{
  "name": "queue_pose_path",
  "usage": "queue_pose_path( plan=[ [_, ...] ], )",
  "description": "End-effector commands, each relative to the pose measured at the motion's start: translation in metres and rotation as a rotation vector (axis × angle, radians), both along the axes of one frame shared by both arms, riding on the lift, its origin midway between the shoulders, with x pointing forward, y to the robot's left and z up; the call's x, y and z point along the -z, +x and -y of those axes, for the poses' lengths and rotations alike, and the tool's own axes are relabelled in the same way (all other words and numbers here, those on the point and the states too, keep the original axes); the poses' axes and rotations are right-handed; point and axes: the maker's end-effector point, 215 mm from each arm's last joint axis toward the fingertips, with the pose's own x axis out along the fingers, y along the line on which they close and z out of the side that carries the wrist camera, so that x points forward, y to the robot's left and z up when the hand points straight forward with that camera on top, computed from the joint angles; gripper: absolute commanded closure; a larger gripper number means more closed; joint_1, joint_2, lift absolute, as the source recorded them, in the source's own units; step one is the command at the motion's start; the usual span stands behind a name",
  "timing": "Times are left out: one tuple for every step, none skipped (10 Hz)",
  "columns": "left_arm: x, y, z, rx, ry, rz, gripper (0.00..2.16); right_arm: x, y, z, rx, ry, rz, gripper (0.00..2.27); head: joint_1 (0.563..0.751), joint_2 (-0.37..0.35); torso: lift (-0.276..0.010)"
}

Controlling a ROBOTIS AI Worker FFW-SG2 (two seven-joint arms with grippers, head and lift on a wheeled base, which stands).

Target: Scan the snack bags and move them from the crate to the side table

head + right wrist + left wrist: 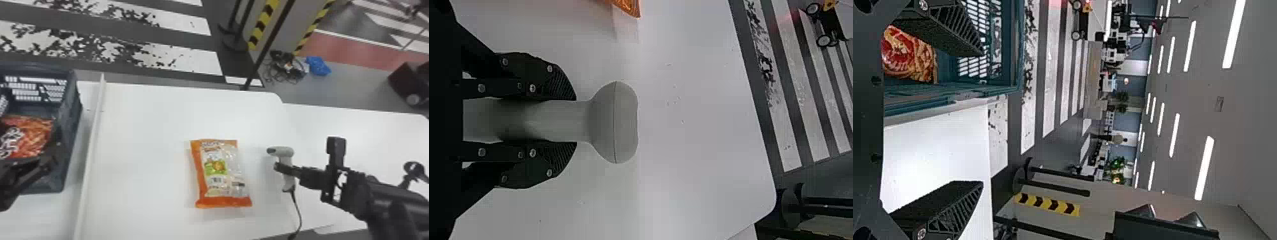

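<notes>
Your right gripper point(574, 121) is clamped on the handle of the scanner point(613, 122), a finger pressed along each side. That handle is smooth and rounded, so a tug on the cable point(298, 210) trailing toward the table's near edge could twist it in your grip. If you swing in too low, the scanner could nudge the orange snack bag point(222, 175) and shift its label out of line.

Your left gripper point(982, 119) has its fingers well apart, near the crate point(74, 111). In the left wrist view one finger shows against the crate's inside and the other against the white table point(143, 153); drop straight down from there and you could catch the wall between them.

The orange bag lies flat on the table between crate and scanner, printed face up, orange along both ends and one long side. Its film is glossy and creased; glare or a fold could spoil the read of what looks like a barcode point(216, 180). Inside the crate, you have another red-orange bag point(36, 137).
</notes>
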Motion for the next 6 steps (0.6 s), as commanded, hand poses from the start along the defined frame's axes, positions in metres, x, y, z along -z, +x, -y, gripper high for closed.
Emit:
queue_pose_path(
  plan=[
    [0.001,0.004,0.0,0.0,-0.003,0.001,0.08,0.009,0.001,-0.001,-0.009,-0.003,-0.014,2.24,0.695,-0.35,-0.087],
    [0.005,0.006,0.0,0.0,-0.003,-0.005,0.08,0.012,0.002,-0.003,-0.015,-0.005,-0.021,2.13,0.695,-0.35,-0.087],
    [0.005,0.009,0.0,0.0,-0.002,-0.008,0.08,0.012,0.003,-0.003,-0.016,-0.008,-0.018,1.92,0.695,-0.35,-0.087],
    [0.005,0.011,0.002,0.004,-0.006,-0.008,0.08,0.009,0.007,-0.003,-0.017,-0.012,-0.003,0.99,0.695,-0.35,-0.087],
    [0.006,0.014,0.005,0.01,-0.004,-0.019,0.08,0.002,0.011,0.002,-0.013,-0.019,0.018,0.05,0.695,-0.35,-0.087],
    [0.007,0.015,0.008,0.012,-0.007,-0.02,0.08,-0.006,0.012,0.006,-0.007,-0.02,0.033,0.02,0.695,-0.35,-0.087]
  ],
)
